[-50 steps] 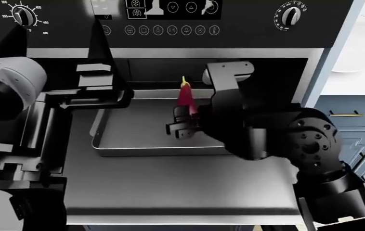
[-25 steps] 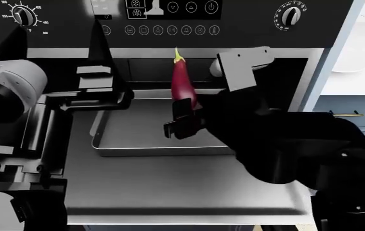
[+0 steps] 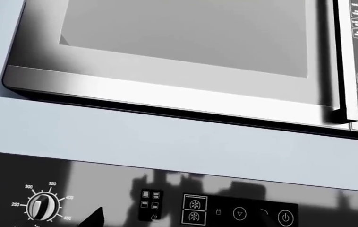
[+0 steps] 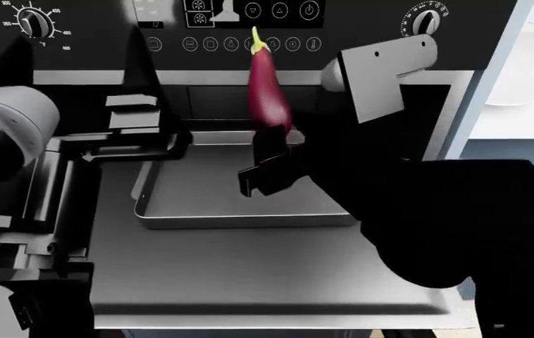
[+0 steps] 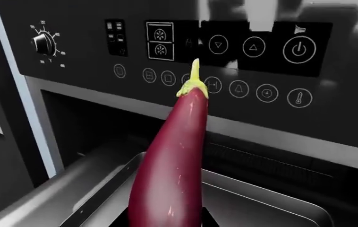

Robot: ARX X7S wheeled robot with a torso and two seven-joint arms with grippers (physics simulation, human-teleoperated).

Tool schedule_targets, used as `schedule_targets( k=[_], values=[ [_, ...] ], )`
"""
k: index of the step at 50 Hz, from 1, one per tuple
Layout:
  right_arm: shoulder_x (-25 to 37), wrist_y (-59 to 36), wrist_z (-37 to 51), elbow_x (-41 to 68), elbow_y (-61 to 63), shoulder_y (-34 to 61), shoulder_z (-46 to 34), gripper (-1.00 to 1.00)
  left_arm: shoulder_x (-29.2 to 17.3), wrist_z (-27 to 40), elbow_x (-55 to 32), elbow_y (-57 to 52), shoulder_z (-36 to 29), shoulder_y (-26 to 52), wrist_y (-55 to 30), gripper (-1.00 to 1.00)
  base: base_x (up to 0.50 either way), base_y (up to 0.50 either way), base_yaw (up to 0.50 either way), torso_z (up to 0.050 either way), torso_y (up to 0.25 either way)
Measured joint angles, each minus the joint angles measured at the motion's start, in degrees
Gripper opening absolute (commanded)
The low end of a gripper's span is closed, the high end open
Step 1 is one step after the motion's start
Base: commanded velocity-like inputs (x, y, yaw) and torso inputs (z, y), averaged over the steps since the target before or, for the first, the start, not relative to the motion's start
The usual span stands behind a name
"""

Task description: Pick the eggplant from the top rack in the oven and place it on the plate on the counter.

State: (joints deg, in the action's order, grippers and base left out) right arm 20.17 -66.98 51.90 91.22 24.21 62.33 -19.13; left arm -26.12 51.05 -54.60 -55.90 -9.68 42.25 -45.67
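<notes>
- Rising since the earlier frames, the eggplant [image 4: 269, 88] is now standing clear above the silver baking tray [image 4: 201, 204], its stem cap crossing the oven [image 4: 79, 42] control panel; the right gripper [image 4: 269, 165] has been lifting it.
- Nearest, the right gripper is pinching the eggplant's lower end, holding it nearly upright, probably so it clears the cavity's upper edge on the way out.
- Beyond it, the tray is sitting on the pulled-out top rack [image 4: 248, 274].
- At left, the left gripper [image 4: 140, 134] is idling beside the tray; whether its jaws are spread cannot be told.
- Far right, the plate [image 4: 511, 88] is waiting on the white counter [image 4: 530, 120], well apart.
</notes>
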Motion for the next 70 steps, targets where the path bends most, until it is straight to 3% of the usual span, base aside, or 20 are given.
schedule_targets(
  k=[32, 52, 70],
  values=[
    [3.2, 2.5, 10.3, 12.1, 6.7, 3.7, 2.1, -1.0, -2.1, 2.9, -3.7, -1.0, 0.9, 2.5, 0.2, 1.0, -0.01, -0.01, 0.0, 0.0, 0.0],
    [3.7, 3.4, 12.1, 14.7, 6.9, 4.1, 0.9, -1.0, -2.6, 3.4, -3.6, -1.0, -0.1, 2.4, 1.3, 1.0, -0.4, -0.44, 0.0, 0.0, 0.0],
    [3.8, 3.7, 11.2, 14.1, 7.3, 3.8, 0.1, -1.0, -3.3, 3.3, -2.6, -1.4, -1.1, 0.8, 2.9, 1.0, 0.07, -0.5, 0.0, 0.0, 0.0]
  ],
)
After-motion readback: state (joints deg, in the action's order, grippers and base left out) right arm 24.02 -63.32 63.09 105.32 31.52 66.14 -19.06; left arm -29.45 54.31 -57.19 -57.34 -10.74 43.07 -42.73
